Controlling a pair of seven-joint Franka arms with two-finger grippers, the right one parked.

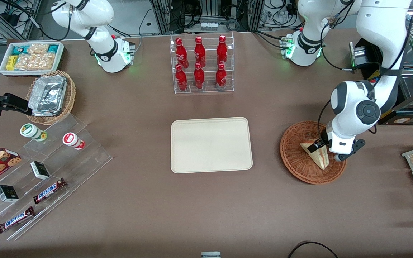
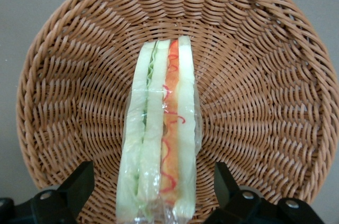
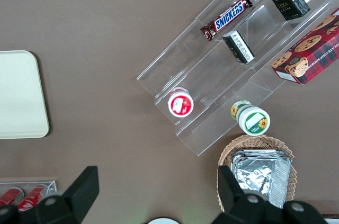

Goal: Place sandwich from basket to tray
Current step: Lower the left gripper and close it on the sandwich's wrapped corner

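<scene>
Starting at the parked arm's end of the surface (image 1: 138,208): white bin (image 1: 4,68) of snack packets farthest from the front camera. Just nearer than that, a tan wicker basket (image 1: 69,104) with foil containers. Nearer again, clear acrylic steps (image 1: 84,150) carrying Snickers bars (image 1: 48,190), a couple of small dark boxes and two little round jars.

Moving along to the middle: clear rack (image 1: 203,64) with six red bottles standing upright. Nearer the camera than the rack, the tray (image 1: 211,145), cream and lying flat, well apart from the basket (image 1: 296,161).

Over toward the working arm's end: that reddish-brown basket (image 2: 254,102) sitting on the surface, with the sandwich (image 1: 317,157) in it. Filling edge of the sandwich (image 2: 161,144) turned up toward the wrist camera, so red and green stripes between the pale bread show nicely through the clear wrap.

Gripper (image 1: 317,147) hovering above the basket right over the sandwich. From the wrist view, gripper (image 2: 151,181) straddling the wedge, fingers (image 2: 79,184) spread wide, one on each side, with wicker showing in the gaps. Not pinching anything.
</scene>
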